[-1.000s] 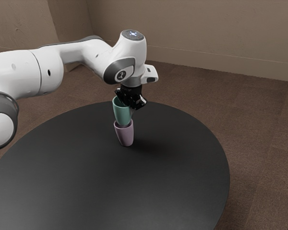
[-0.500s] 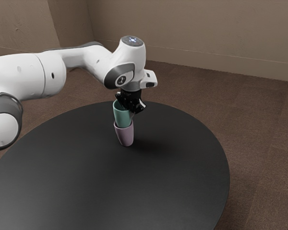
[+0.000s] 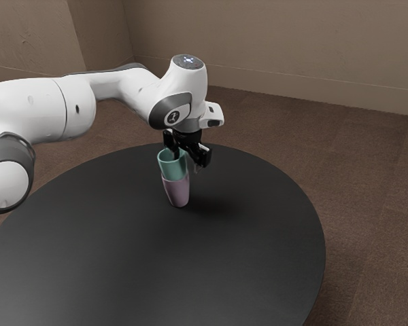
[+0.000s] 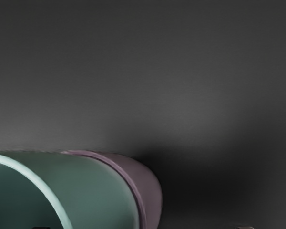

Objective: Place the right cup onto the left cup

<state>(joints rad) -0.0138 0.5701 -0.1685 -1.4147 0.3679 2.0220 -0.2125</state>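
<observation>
Brown carpet (image 3: 367, 204) and a plain wall (image 3: 272, 47) stand behind a round black table (image 3: 245, 258) that fills the lower left of the exterior view. Near the middle of the frame, the green cup (image 3: 172, 169) sits with its lower part in the mouth of the pink cup (image 3: 177, 192), the pair leaning slightly toward the upper left. The white arm (image 3: 75, 102) comes in from the left, and its gripper (image 3: 189, 156) is just above and to the right of the green cup's mouth. Its fingers stand wide apart with nothing pinched between them: one is at the mouth, the other outside the cup, to its right.

That straddle is what the next move turns on. The stacking looks essentially done, so the hand should rise along the cups' long axis until the finger at the mouth clears the rim. Going sideways first could catch the wall and tip the stack.
</observation>
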